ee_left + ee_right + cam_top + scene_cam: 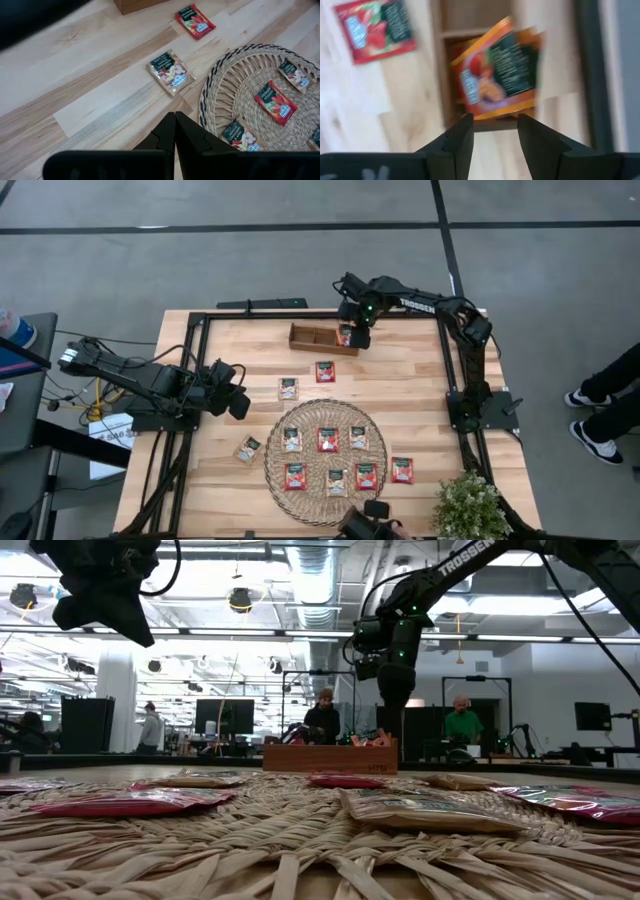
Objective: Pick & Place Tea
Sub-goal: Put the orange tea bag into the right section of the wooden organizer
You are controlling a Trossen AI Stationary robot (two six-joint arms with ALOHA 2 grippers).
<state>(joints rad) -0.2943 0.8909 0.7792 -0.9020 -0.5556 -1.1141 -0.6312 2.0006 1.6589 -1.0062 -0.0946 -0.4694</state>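
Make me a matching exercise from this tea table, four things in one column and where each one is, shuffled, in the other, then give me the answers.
Things
1. wooden tray
2. woven mat
3. left gripper
4. potted plant

Places
A. near right corner of the table
B. far side of the table, under the right gripper
C. over the table's left part, fingers shut
D. near middle of the table, sachets lying on it

Pairs: 1-B, 2-D, 3-C, 4-A
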